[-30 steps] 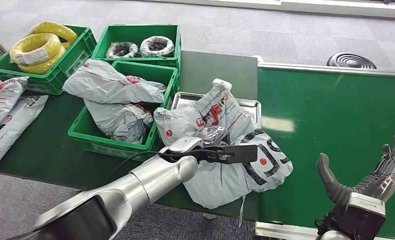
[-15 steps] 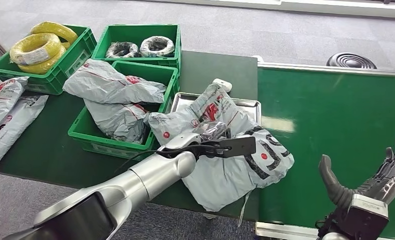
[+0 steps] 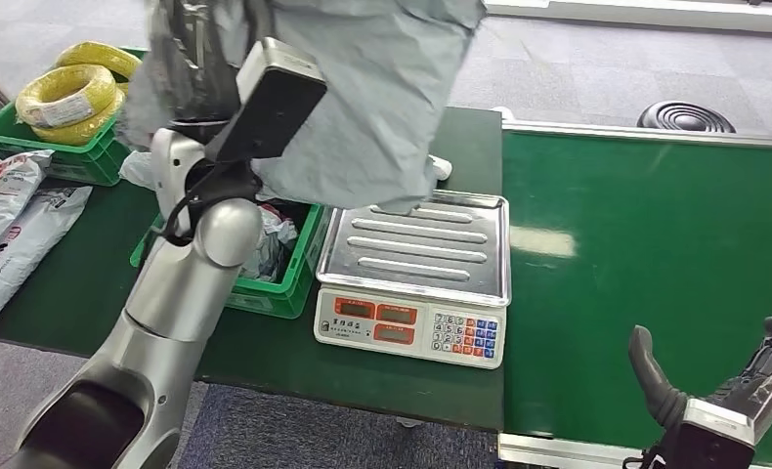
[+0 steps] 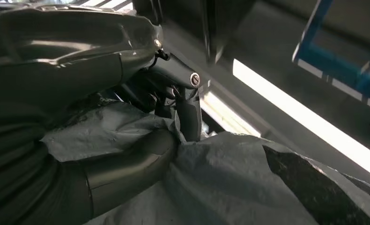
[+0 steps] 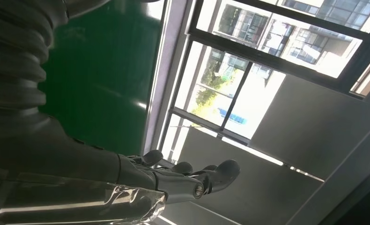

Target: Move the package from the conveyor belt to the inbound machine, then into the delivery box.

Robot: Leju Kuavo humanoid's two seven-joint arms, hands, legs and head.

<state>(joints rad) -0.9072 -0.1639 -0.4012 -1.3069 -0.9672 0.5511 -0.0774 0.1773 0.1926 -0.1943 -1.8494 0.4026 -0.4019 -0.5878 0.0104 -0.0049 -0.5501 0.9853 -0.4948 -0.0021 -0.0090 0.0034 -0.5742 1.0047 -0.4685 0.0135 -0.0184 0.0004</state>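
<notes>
Package (image 3: 372,88): crinkled matt grey plastic film. Scale (image 3: 416,249) platter: ribbed shiny metal. Crates (image 3: 299,264): glossy green plastic. Conveyor belt (image 3: 646,254): smooth green.

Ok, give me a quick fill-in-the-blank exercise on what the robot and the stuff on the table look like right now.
1. The left hand holds a grey package lifted above the ____.
2. The scale stands on the table between the green crate and the ____ belt.
3. The right hand hovers over the conveyor belt holding ____.
4. The far-left crate holds coils coloured ____.

Missing words: scale; conveyor; nothing; yellow
</notes>
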